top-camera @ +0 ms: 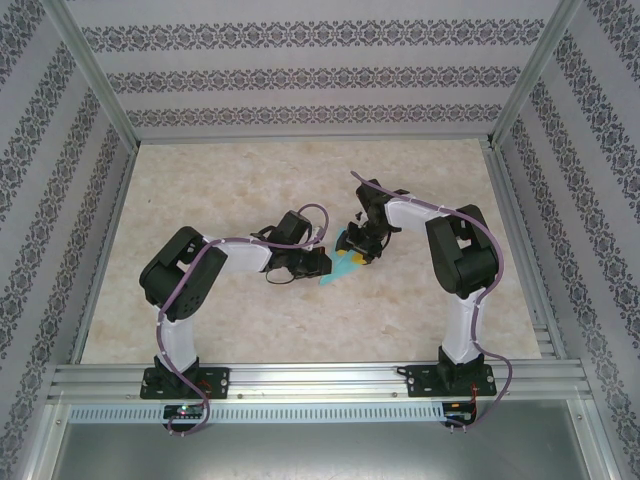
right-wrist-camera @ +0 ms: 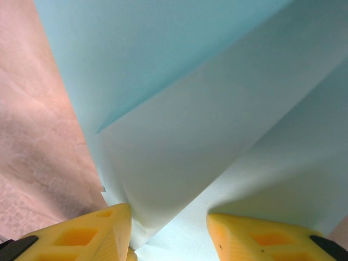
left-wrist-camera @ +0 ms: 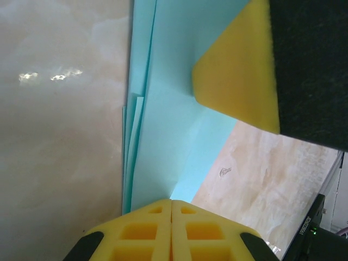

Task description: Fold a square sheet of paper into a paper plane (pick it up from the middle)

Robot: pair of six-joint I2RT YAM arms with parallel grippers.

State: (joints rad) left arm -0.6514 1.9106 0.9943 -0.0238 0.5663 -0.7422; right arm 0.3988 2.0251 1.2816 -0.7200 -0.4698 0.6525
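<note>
The teal paper (top-camera: pixel 340 269) lies folded on the pale marbled desk (top-camera: pixel 250 180), about midway across it, in the gap between my two arms. From above it reads as a narrow, pointed shape running from near-left to far-right.

My left fingers (left-wrist-camera: pixel 171 209) are clenched tight, the two yellow tips pressed together with no gap along their seam. They sit at the narrow near end of the paper (left-wrist-camera: pixel 168 130), which reaches right up to the tips. I cannot tell whether any of the paper is caught between them. Beyond the tips the paper widens, and along its left edge I see several stacked layers lying against the desk (left-wrist-camera: pixel 60 136).

My right fingers (right-wrist-camera: pixel 168 213) stand apart, released, low over the paper (right-wrist-camera: pixel 217 109). A raised flap with a sharp crease rises in the gap between the two yellow tips. Neither tip is closed against it. The desk (right-wrist-camera: pixel 38 136) shows just left of the paper's edge.

From my left wrist I see one yellow pad (left-wrist-camera: pixel 234 81) of my right fingers resting on the paper's far part. From above, my left fingers (top-camera: pixel 320 262) are at the paper's near end and my right fingers (top-camera: pixel 358 244) over the paper itself.
</note>
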